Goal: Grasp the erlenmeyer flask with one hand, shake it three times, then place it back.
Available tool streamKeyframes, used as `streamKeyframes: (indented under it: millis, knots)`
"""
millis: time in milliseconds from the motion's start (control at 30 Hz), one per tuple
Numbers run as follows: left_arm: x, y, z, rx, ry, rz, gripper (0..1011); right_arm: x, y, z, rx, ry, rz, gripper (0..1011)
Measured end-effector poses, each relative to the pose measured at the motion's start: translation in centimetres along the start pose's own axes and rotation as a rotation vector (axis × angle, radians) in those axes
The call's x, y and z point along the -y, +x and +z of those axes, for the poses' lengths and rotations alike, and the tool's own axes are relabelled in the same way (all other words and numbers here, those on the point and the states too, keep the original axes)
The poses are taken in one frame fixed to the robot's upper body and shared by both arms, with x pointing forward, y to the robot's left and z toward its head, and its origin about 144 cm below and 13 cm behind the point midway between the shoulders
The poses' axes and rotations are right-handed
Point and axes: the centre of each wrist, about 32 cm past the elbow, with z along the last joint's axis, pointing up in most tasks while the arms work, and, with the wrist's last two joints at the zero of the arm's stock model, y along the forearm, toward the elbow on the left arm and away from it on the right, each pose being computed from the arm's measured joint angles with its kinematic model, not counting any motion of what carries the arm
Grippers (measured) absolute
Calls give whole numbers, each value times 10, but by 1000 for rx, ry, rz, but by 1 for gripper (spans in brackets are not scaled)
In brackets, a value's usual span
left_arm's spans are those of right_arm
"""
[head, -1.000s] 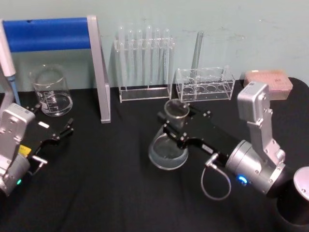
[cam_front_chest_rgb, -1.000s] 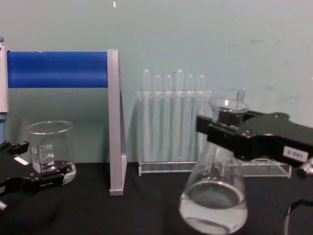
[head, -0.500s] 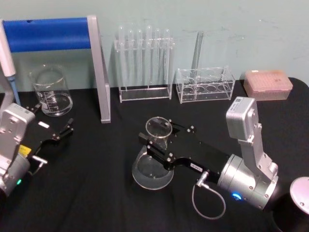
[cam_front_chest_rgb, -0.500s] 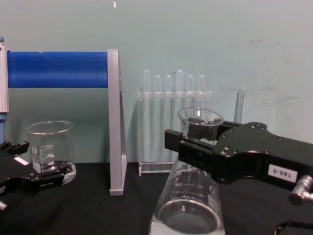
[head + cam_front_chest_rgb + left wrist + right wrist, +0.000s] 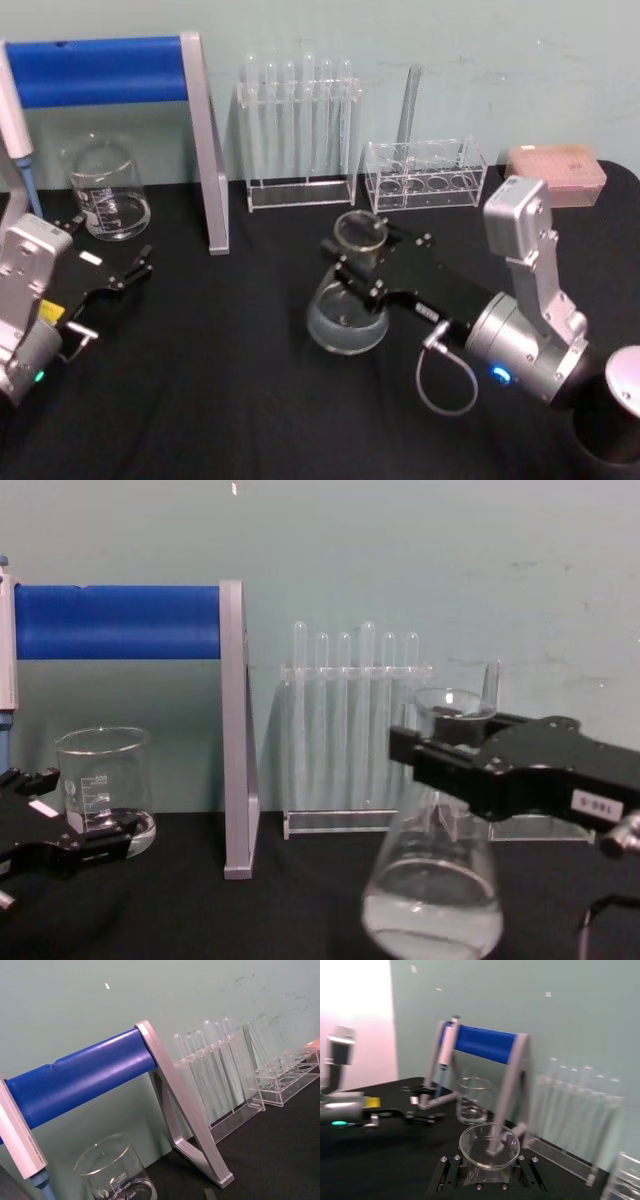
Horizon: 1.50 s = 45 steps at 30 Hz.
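Black surface (image 5: 220, 400) lies under everything. We see a blue-barred stand (image 5: 100, 70) well to the left of the right claw (image 5: 365, 258) and a test tube rack (image 5: 297, 140) beyond it. That claw is clenched around the neck of the erlenmeyer flask (image 5: 345, 318), which hangs tilted below it with clear liquid pooled in its base. The left claw (image 5: 105, 255) rests released, with a beaker (image 5: 105, 190) just ahead.

Clear glass conical flask (image 5: 346, 318), black blocky hand (image 5: 360, 264), black tabletop (image 5: 230, 400); blue bar (image 5: 100, 70) on silver-grey frame (image 5: 211, 170), pale green wall (image 5: 500, 60), pink box (image 5: 555, 172), white-marked clear beaker (image 5: 105, 190).
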Motion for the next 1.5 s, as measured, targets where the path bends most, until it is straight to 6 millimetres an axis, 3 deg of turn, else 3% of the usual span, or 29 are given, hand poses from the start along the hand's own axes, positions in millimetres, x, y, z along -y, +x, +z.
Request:
streamKeyframes:
  millis: [467, 867, 1133, 1500]
  knots:
    - [0, 0, 0, 0, 0, 0, 1001, 2, 43, -6, 34, -16, -226, 449]
    - [0, 0, 0, 0, 0, 0, 1001, 7, 62, -8, 44, -21, -334, 449]
    - [0, 0, 0, 0, 0, 0, 1001, 8, 65, -8, 43, -23, -352, 449]
    - [0, 0, 0, 0, 0, 0, 1001, 4, 49, -5, 29, -16, -267, 449]
